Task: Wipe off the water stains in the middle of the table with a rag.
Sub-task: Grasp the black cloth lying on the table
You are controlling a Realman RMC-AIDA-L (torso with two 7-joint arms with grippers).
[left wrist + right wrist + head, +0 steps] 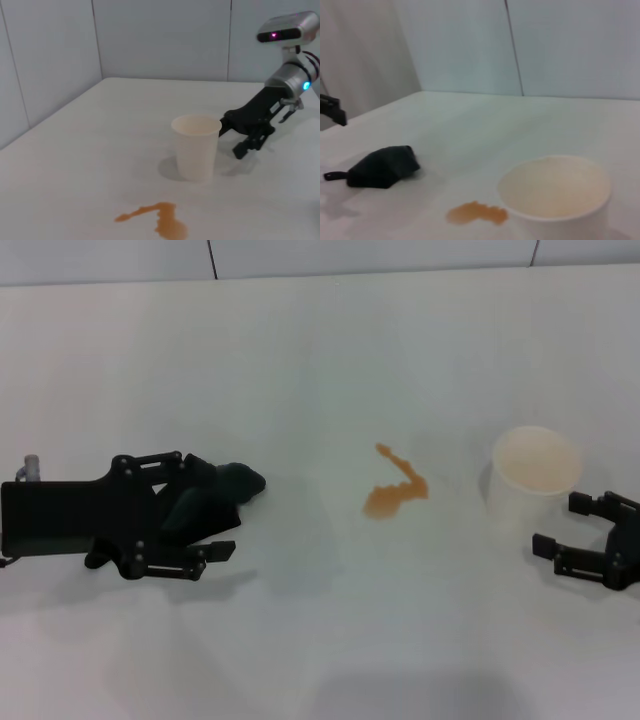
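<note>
So the left gripper (pixel 215 515) sits at the left of the head frame, raised well above the table (pixel 300 360), and its fingers are spread above the rag (pixel 222 492). The rag is a dark crumpled wad lying on the surface, its far end poking out past the fingertips toward the middle. The fingers don't actually press on the cloth, they're open above it rather than clamped.

The water stains (pixel 394 492) are just right of center in the head frame: a small orange puddle with a thin zigzag tail running up and to the left. They're well apart from the rag, with bare table between them.

Right of the puddle stands a translucent white cup (pixel 536 475), upright, near the stain but not touching it. The right gripper (pixel 560 535) is at the right edge of the frame, just beside the cup's lower right, fingers apart and holding nothing. The left wrist view shows it right next to the cup too.
</note>
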